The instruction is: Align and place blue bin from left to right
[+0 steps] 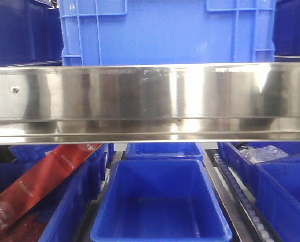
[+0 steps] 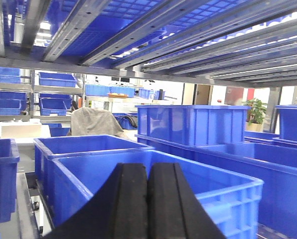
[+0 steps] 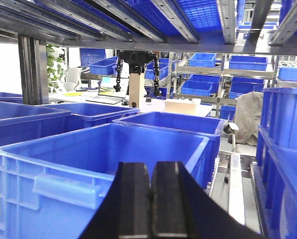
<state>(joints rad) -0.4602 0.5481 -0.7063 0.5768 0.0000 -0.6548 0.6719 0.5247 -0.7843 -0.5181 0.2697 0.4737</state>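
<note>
Both grippers, left (image 2: 148, 199) and right (image 3: 151, 199), have fingers pressed closed on nothing. From the front camera, the large bright-blue ribbed plastic crate (image 1: 165, 30) sits at twelve o'clock above the steel shelf rail (image 1: 150, 96), probably awaiting alignment.

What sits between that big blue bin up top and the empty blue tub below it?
In the front-facing view, a shiny steel shelf rail runs across between the blue bin and the empty tub.

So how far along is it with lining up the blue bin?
Little looks done. The blue bin sits on the shelf behind the steel rail, untouched. Both claws, left and right, are shut and empty, pointing over bins. Gripping, aligning and placing all remain.
</note>
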